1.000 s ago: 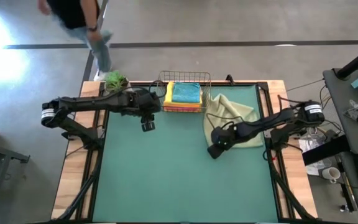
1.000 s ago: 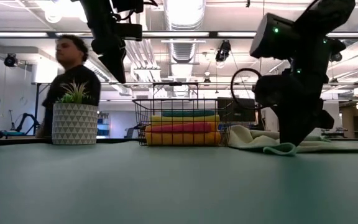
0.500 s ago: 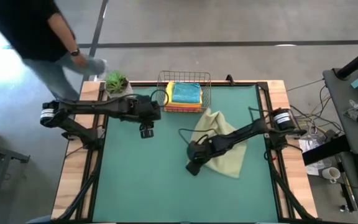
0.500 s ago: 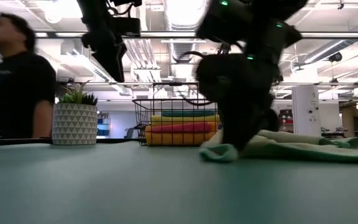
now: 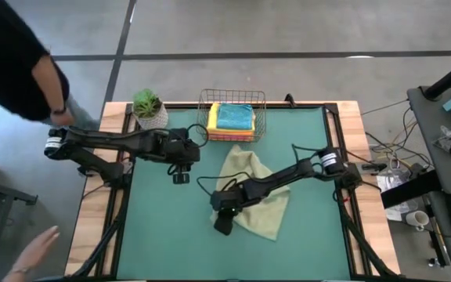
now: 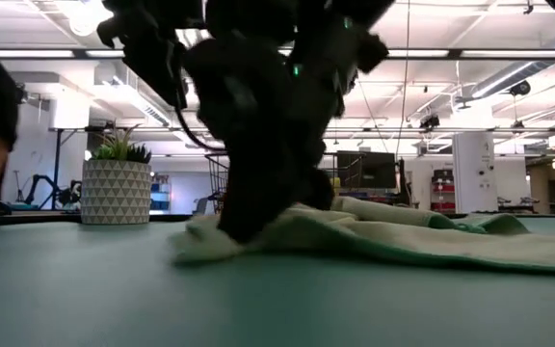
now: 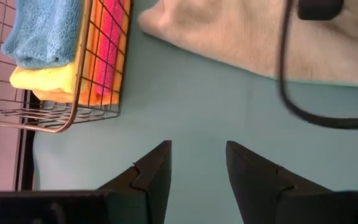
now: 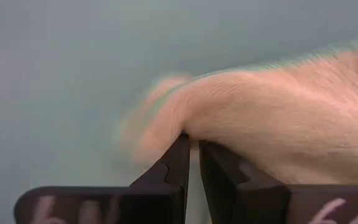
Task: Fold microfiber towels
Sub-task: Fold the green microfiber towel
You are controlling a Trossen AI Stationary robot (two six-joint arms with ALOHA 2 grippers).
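Right gripper (image 5: 222, 225) was pinching a corner of the sage towel (image 5: 258, 192) mid-mat, apparently laying it out for folding; left gripper (image 5: 180, 177) hung spread near the basket (image 5: 232, 95); next needs the towel flattened.

The right pincer (image 5: 222, 225) has dragged the sage towel (image 5: 258, 192) from the basket's side toward mid-mat.

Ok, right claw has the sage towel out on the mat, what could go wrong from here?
1. The right claw pinches only an edge of the pale sage towel, so it could slip out mid-drag.
2. The towel lies bunched and creased, so a fold may come out crooked.
3. The open left claw hangs near the towel's far corner; the arms might crowd each other.
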